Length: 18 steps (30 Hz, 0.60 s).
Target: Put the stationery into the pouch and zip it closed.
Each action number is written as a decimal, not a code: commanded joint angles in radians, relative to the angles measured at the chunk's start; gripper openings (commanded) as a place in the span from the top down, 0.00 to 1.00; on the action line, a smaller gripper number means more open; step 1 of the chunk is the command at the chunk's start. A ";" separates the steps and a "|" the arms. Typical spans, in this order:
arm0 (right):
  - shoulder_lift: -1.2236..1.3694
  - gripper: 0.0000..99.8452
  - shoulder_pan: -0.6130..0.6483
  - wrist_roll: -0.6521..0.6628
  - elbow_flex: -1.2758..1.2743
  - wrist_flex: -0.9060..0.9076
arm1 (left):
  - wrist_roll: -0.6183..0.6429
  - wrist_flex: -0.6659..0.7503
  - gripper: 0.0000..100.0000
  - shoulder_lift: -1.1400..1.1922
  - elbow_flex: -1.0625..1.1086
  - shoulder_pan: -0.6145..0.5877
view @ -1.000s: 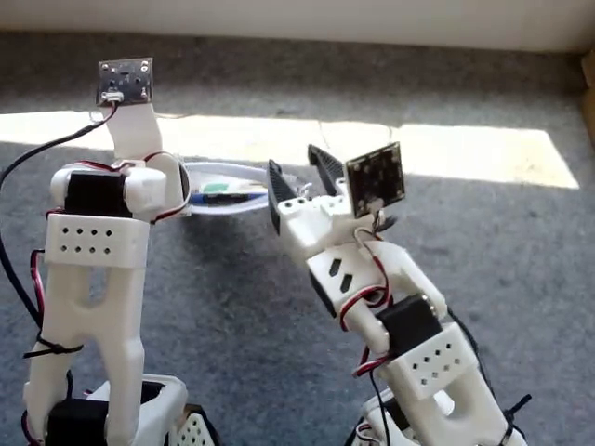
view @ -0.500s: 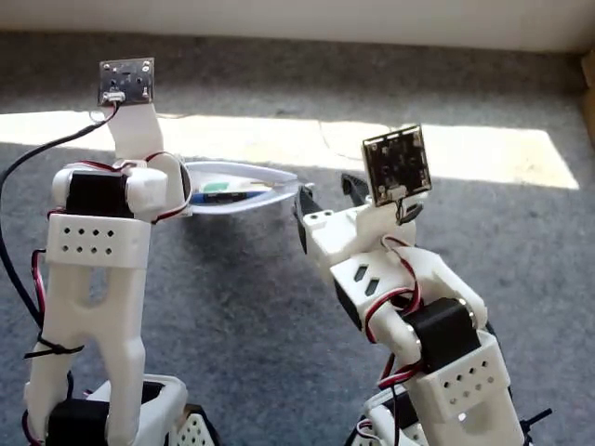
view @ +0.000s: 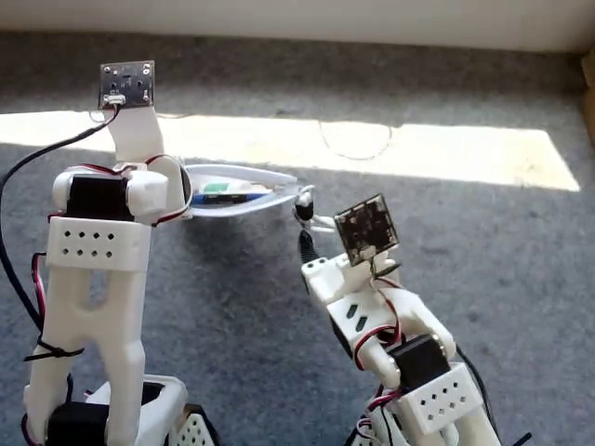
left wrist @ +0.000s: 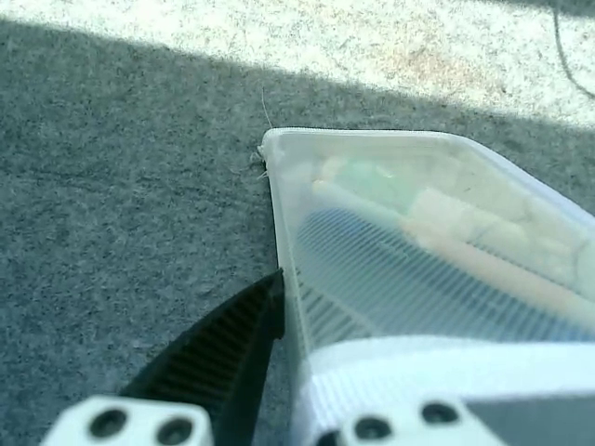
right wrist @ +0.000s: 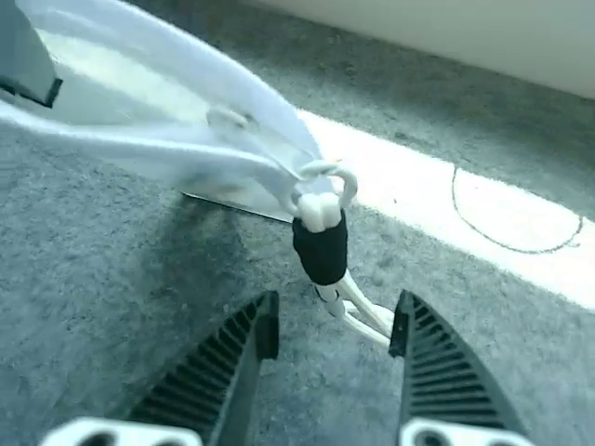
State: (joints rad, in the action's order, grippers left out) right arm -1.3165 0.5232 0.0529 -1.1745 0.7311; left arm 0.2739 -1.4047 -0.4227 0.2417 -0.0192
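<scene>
The translucent white pouch point(view: 244, 177) is held upright over the grey carpet with its mouth partly open. Pens and a green item point(view: 219, 188) show inside it, also seen through the pouch wall point(left wrist: 418, 242) in the left wrist view. My left gripper point(left wrist: 288, 311) is shut on the pouch's edge, black finger point(left wrist: 228, 344) outside the wall. The zipper pull point(right wrist: 321, 243), black with a white loop and tag, hangs at the pouch's pointed end point(view: 302, 204). My right gripper point(right wrist: 335, 311) stands open just short of the pull, touching nothing; it sits near the pouch's end point(view: 304, 246).
Grey carpet point(view: 483, 251) surrounds the pouch, with a bright sunlit band point(view: 446, 153) beyond it. A thin wire loop point(view: 358, 149) lies in that band. A pale wall base point(view: 372, 23) runs along the far side. Open carpet lies to the right of the right arm.
The right arm has drawn back from above the pouch's end towards the near side and sunk lower, its gripper open throughout. The left arm and the pouch have kept still.
</scene>
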 commanded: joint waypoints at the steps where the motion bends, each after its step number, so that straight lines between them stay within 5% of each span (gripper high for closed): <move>1: -0.031 0.80 -0.005 0.046 -0.191 -0.266 | 0.009 0.015 0.99 0.012 0.005 0.021; 10: -0.031 0.80 -0.007 0.046 -0.277 -0.538 | 0.009 0.014 0.99 0.012 0.012 0.021; 18: 0.051 0.80 -0.005 0.044 -0.272 -0.588 | 0.006 0.014 0.99 0.012 0.012 0.019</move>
State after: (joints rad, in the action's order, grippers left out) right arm -1.3272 0.5232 0.0882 -1.4599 0.2002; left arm 0.2739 -1.4047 -0.4227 0.2509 -0.0192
